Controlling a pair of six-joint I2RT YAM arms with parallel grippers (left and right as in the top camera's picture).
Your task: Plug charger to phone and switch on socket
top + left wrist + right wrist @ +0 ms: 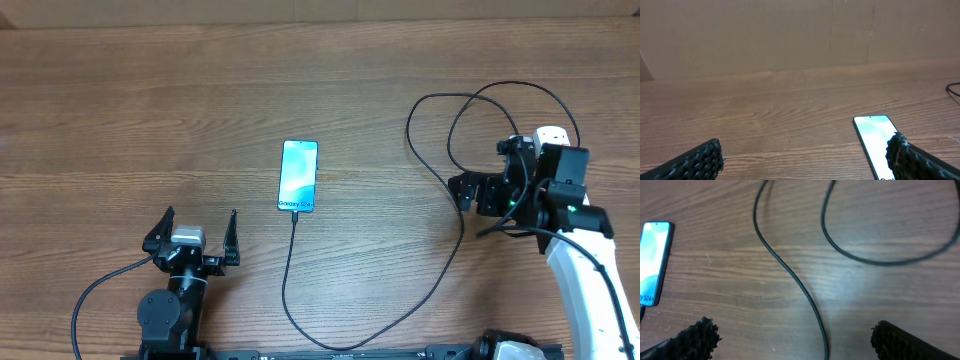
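Galaxy phone lies flat, screen lit, just ahead-right of my left pincer; the thin black charger meets its near end, looping beneath my right pincer.

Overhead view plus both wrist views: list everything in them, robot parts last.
table: one, brown wood grain, under everything.
backdrop board: one, tan, along the table's far edge.
phone: one, light blue lit screen in a dark frame, flat at mid-table.
charger cable: one, thin and black; one end is at the phone's near edge. It runs toward the robot, curves right and loops widely by the right arm.
left gripper: one, black, open, near edge, left of the phone, holding nothing.
right gripper: one, black, open, above the cable on the right side, holding nothing.
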